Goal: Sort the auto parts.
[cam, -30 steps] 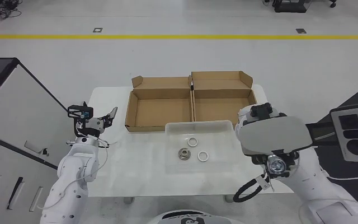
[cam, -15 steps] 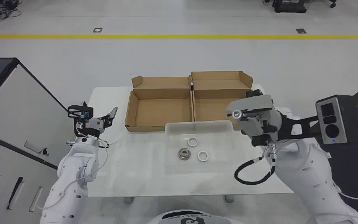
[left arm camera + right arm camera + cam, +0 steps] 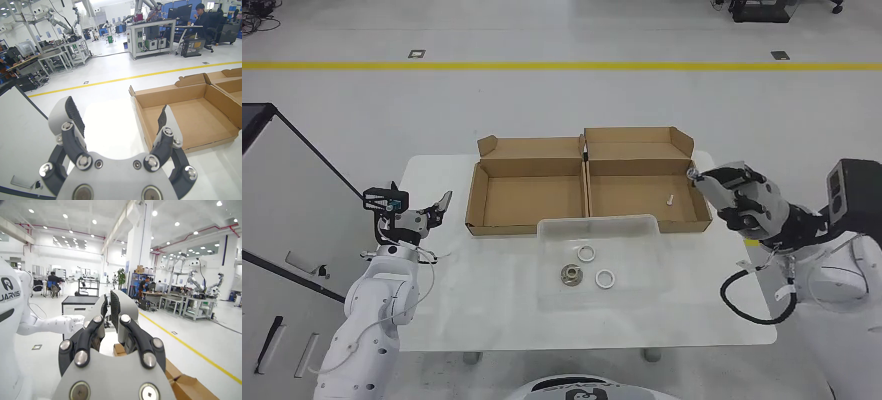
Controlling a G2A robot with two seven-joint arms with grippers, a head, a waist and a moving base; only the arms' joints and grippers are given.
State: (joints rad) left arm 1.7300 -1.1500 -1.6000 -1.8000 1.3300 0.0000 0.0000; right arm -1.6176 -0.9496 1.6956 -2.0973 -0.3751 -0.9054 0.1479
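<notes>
A clear tray [image 3: 545,232] in the middle of the table holds two white rings [image 3: 586,253] [image 3: 606,279] and a grey metal hub [image 3: 568,273]. Behind it stand two open cardboard boxes, the left box [image 3: 527,200] and the right box [image 3: 627,192]. A small pale part [image 3: 669,198] lies in the right box. My right gripper [image 3: 109,294] is shut on a small threaded screw [image 3: 108,299]; in the top view that gripper [image 3: 695,178] hangs at the right box's right edge. My left gripper [image 3: 117,104] [image 3: 437,205] stands open with nothing in it, left of the left box [image 3: 189,121].
The white table [image 3: 492,300] has bare room in front of the tray and on its left side. A dark-edged white panel [image 3: 292,200] slants past the table's left end. The right arm's cable [image 3: 752,300] loops over the table's right edge.
The right arm has swung back from beside the tray's right end; its gripper now sits by the right box's right edge. The left arm has kept still.
</notes>
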